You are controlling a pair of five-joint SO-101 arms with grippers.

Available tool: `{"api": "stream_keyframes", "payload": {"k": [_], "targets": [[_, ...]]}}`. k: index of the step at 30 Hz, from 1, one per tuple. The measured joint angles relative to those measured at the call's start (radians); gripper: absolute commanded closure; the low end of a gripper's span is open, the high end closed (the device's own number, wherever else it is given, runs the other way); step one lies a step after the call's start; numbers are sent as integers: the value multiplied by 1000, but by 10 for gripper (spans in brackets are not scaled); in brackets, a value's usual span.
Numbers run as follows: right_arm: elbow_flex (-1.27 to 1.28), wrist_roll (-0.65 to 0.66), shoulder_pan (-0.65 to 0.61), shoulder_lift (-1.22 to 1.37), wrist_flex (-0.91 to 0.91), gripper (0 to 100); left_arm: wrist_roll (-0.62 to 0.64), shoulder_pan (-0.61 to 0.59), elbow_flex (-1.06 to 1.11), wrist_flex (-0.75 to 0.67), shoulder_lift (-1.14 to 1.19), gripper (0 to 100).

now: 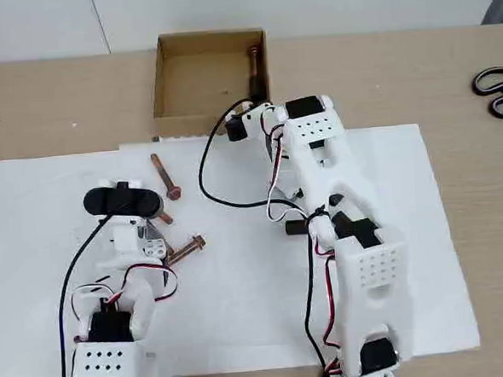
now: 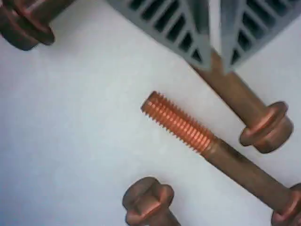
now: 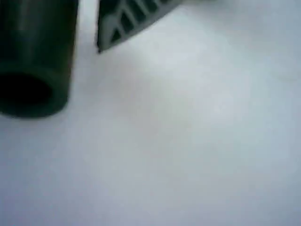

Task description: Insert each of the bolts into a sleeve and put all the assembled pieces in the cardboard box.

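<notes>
Holding nothing in left end effector (image 2: pixel 215 59), bolt shank end hidden beneath fingers (image 2: pixel 174 23). Can't tell right end effector (image 3: pixel 117 28) grip. Seeing cropped sleeve (image 3: pixel 35 61) beside it.

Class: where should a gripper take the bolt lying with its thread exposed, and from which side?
Likely the bolt by its smooth shank near the head, from above, closing across it: it lies flat, leaving its thread free for the sleeve.

Holds left arm (image 1: pixel 114 321) folded short near base, wrist pitched down. Has empty left gripper (image 2: pixel 215 59) tips above bolt shank, jaws nearly together. Has right arm (image 1: pixel 357 233) extended far forward, right gripper (image 1: pixel 249 118) low at far end.
</notes>
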Motion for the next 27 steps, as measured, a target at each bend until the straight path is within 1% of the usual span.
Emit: {"api": "stream_keyframes", "payload": {"k": [5, 8, 17, 20, 23, 27], "targets": [[-2, 0, 0, 0, -3, 943, 0, 0, 0, 0, 0, 994], [-2, 0, 0, 0, -3, 993, 0, 0, 0, 0, 0, 994], [-2, 0, -17, -23, 17, 991, 0, 0, 0, 0, 0, 994], [0, -17, -38, -87, 40, 993, 0, 0, 0, 0, 0, 994], [0, -29, -32, -199, 86, 996, 0, 0, 0, 0, 0, 993], [0, -44, -17, -341, 135, 996, 0, 0, -11, 6, 2, 952]]}}
